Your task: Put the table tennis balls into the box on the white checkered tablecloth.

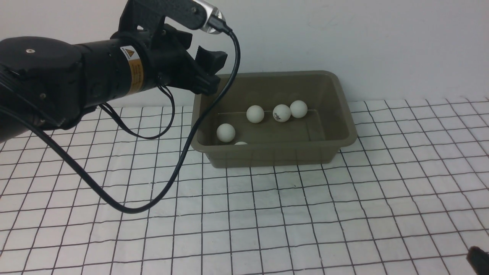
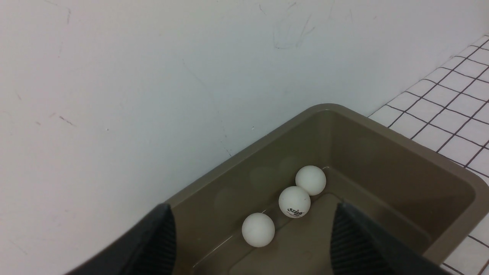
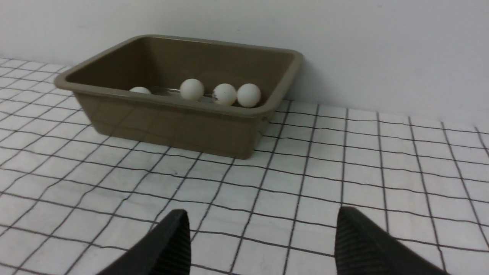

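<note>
Olive-brown box (image 1: 345, 126) on the white checkered tablecloth (image 1: 267, 214) holds all five table tennis balls (image 1: 255, 114) – my left gripper (image 1: 208, 72), spread and empty above its near-left rim, should lift straight clear; right gripper (image 3: 261, 244) spread in its wrist view – plain wall behind

Box (image 1: 275, 154) on tablecloth (image 1: 305, 221) against wall (image 1: 382, 46); balls (image 1: 255, 114) inside, apparently five; left pincer (image 1: 208, 72) over box's left rim.

Even, fairly bright light fills all three views, without glare. The box (image 1: 344, 130) casts only a soft shadow on the white checkered tablecloth (image 1: 305, 214). Focus is slightly soft throughout.
</note>
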Robot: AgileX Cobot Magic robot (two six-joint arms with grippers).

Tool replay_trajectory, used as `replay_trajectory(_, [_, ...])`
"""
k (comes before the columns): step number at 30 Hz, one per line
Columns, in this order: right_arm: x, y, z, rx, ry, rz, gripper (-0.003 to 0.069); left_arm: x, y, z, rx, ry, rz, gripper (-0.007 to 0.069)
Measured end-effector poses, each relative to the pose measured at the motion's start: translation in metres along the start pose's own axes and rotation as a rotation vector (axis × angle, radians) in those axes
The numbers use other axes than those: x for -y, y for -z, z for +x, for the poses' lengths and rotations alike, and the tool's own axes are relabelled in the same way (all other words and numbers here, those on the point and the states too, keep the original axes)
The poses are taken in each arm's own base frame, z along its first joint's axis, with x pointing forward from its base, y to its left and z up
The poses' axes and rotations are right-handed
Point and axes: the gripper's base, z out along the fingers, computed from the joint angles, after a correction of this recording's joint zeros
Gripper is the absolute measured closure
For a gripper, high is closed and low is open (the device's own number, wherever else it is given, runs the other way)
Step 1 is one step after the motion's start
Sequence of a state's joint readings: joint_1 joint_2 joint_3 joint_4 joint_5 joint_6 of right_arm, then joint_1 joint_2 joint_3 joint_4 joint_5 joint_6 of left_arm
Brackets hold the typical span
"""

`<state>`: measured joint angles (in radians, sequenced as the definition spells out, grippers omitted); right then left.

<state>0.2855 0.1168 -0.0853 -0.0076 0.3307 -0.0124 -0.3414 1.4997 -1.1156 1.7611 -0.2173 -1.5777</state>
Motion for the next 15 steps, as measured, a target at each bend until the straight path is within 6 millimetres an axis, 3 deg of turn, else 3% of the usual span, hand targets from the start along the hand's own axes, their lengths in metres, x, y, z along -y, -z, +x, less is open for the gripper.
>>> replay_trajectory(6, [0.009, -0.005, 0.034, -0.125, -0.048, 0.163, 0.0197, 0.0, 0.0, 0.0, 0.0, 0.005, 0.0, 0.0134])
replay_trajectory(15, [0.01, -0.004, 0.037, -0.148, -0.111, 0.192, 0.0197, 0.001, 0.0, 0.0, 0.0, 0.006, 0.005, 0.0134])
